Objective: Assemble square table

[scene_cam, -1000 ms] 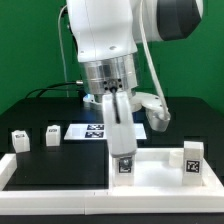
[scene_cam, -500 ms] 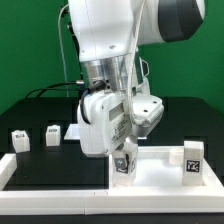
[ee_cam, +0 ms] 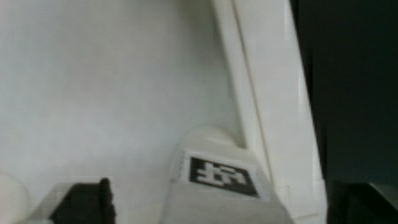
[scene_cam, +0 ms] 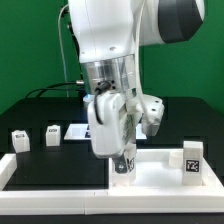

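Observation:
The white square tabletop lies at the exterior view's lower right, raised edges up. My gripper is part open around a small white tagged leg, which stands upright at the tabletop's near left corner. In the wrist view the leg stands on the pale panel beside its raised edge, and two dark fingertips show. A second leg stands at the tabletop's right side. Two more legs stand on the black table at the left.
The marker board lies flat behind the gripper. A long white border rail runs along the front edge, with a short white rail end at the left. The arm's body hides the table's back middle.
The wrist has twisted about its vertical axis, one way and then partly back, staying over the same tabletop corner. The leg between the fingers turned about its upright axis and stayed upright.

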Controlling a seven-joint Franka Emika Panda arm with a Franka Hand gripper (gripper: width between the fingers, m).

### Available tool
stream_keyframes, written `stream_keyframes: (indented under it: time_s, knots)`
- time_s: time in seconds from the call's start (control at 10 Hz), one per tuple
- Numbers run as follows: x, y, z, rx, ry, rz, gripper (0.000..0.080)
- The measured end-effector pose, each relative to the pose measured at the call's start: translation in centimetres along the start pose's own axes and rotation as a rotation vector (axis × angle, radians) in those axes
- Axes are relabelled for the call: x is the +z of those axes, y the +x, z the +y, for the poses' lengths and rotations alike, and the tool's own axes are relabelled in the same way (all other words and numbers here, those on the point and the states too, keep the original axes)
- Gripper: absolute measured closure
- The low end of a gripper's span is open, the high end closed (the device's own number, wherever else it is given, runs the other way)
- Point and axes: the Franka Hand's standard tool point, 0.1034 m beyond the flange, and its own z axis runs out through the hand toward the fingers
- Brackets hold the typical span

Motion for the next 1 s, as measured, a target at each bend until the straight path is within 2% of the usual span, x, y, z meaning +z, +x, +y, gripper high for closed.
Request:
stream_keyframes:
  time_s: [0.1, 0.4, 0.5, 0.6, 0.8, 1.0]
  knots:
    - [0.01, -0.07, 0.04, -0.241, -0.005, 0.01, 0.0161]
    - [0.05, 0.04, 0.05, -0.422, -0.006, 0.008, 0.0152]
    - [0.03, 0.11, 0.11, -0.517, -0.016, 0.014, 0.0151]
    - [-0.16, 0.22, 0.09, -0.738, -0.051, 0.036, 0.0151]
    - [-0.36, 0.28, -0.29, -1.028, -0.07, 0.053, 0.0151]
    - [-0.38, 0.49, -0.32, -1.006, -0.068, 0.054, 0.0162]
